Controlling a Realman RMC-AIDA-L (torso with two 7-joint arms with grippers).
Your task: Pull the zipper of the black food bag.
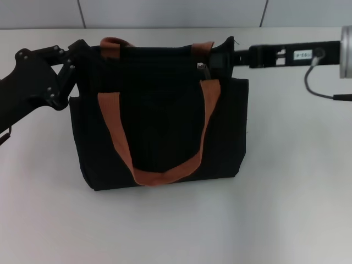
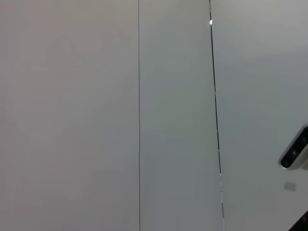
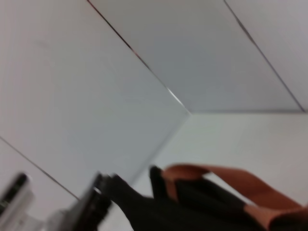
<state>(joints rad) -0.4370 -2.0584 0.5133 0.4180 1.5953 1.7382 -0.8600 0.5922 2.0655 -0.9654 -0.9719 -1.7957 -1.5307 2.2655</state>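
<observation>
The black food bag stands upright in the middle of the white table, its two orange-brown handles hanging down the front and rising at the back. The small silver zipper pull shows at the right end of the bag's top edge. My right gripper reaches in from the right and sits at the top right corner, right beside the pull. My left gripper is against the top left corner of the bag. The right wrist view shows the bag's top and a handle.
The white table spreads around the bag, with a grey panelled wall behind it. My right arm stretches level across the back right, with a cable hanging under it. The left wrist view shows wall panels and a dark device at the right edge.
</observation>
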